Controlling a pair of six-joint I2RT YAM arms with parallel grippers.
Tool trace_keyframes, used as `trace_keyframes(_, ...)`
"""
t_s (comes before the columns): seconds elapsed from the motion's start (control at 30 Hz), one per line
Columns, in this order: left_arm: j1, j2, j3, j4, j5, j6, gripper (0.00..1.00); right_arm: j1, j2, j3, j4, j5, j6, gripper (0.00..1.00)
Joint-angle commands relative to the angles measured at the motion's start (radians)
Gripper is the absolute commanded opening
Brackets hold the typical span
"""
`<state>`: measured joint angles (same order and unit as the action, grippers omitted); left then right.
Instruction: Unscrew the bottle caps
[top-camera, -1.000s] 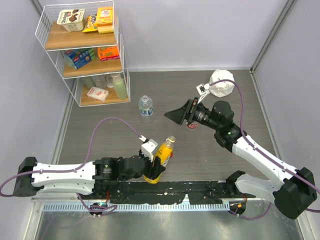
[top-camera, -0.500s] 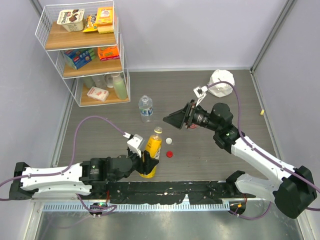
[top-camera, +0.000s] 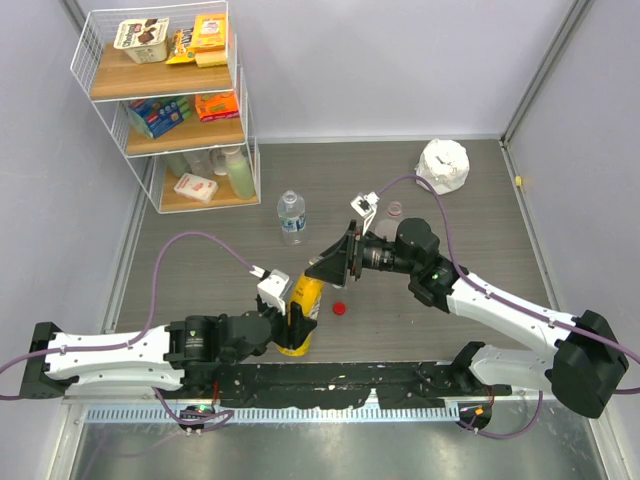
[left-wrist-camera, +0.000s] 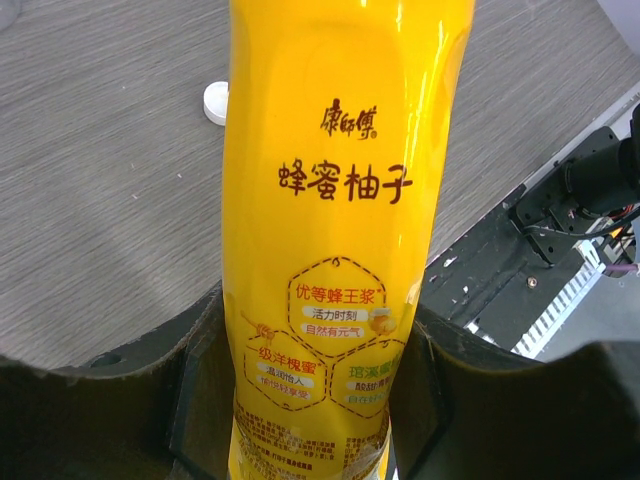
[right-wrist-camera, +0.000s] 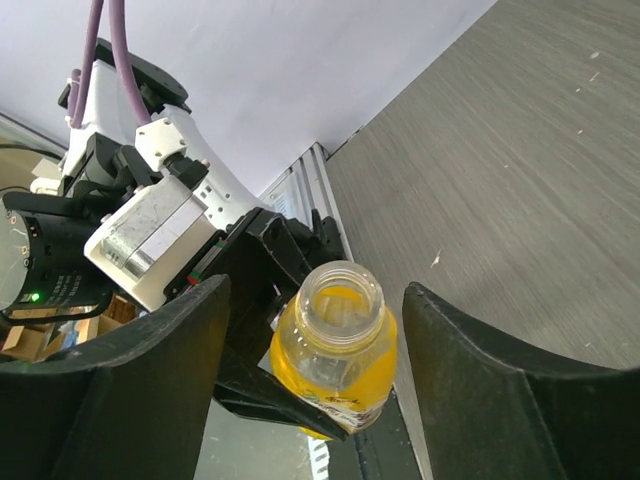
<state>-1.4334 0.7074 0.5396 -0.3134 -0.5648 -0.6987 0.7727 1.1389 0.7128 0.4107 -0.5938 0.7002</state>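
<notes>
Two fingers of my left gripper (left-wrist-camera: 305, 385) clamp the yellow bottle (top-camera: 301, 312) by the table's (top-camera: 450, 180) near edge. My right gripper (right-wrist-camera: 318, 292) hangs spread at its uncapped mouth. Only the left wrist view clearly shows the white cap (left-wrist-camera: 215, 102).

Seen from overhead, a fixed camera above and behind the arm bases looks down on the whole table (top-camera: 470, 210), with a wire shelf (top-camera: 165, 100) at upper left. The left wrist camera sits close, sighting along the left tool (left-wrist-camera: 310, 400) so that the yellow bottle (left-wrist-camera: 335, 230) fills its frame, with table beyond. The right wrist camera looks between the fingers of the right tool (right-wrist-camera: 312, 290) onto the same bottle's open mouth from nearby, with the left arm behind. All three views share that bottle.
</notes>
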Motion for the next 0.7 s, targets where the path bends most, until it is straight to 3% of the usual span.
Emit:
trace_keyframes(0.0,0.001,-0.005,0.036,0.017,-0.029,0.001,0.0,0.002,-0.019,0.036,0.04,0.028,-0.022,0.7)
trace_keyframes(0.07,-0.001,-0.006,0.037,0.019,-0.026,0.001,0.0,0.002,-0.019,0.027,0.06,0.028,-0.011,0.6)
trace_keyframes(0.13,-0.001,-0.008,0.034,0.023,-0.023,-0.001,0.0,0.0,-0.011,0.024,0.076,0.022,0.002,0.42)
trace_keyframes(0.17,-0.001,-0.011,0.034,0.025,-0.021,-0.001,0.0,0.0,-0.005,0.027,0.082,0.012,0.01,0.26)
trace_keyframes(0.27,-0.001,-0.01,0.03,0.034,-0.017,-0.001,0.0,0.0,0.007,0.031,0.082,0.003,0.013,0.02)
trace_keyframes(0.37,-0.001,-0.006,0.03,0.034,-0.017,0.001,0.0,0.004,-0.002,0.022,0.086,0.008,0.01,0.02)
trace_keyframes(0.4,-0.002,-0.008,0.031,0.034,-0.014,0.001,0.09,0.004,-0.01,0.02,0.086,0.015,0.01,0.02)
trace_keyframes(0.43,-0.001,-0.006,0.03,0.036,-0.014,0.001,0.35,0.002,-0.013,0.017,0.082,0.018,0.005,0.02)
trace_keyframes(0.47,-0.001,-0.006,0.03,0.036,-0.02,-0.002,0.72,0.0,-0.018,0.017,0.077,0.023,0.001,0.02)
trace_keyframes(0.5,-0.001,-0.005,0.03,0.033,-0.03,-0.011,0.94,0.002,-0.021,0.019,0.065,0.025,-0.008,0.02)
trace_keyframes(0.53,-0.002,-0.003,0.031,0.024,-0.04,-0.019,1.0,0.004,-0.024,0.019,0.059,0.029,-0.016,0.02)
trace_keyframes(0.67,-0.001,-0.003,0.039,0.013,-0.04,-0.027,1.0,0.003,-0.027,0.025,0.031,0.041,-0.042,0.01)
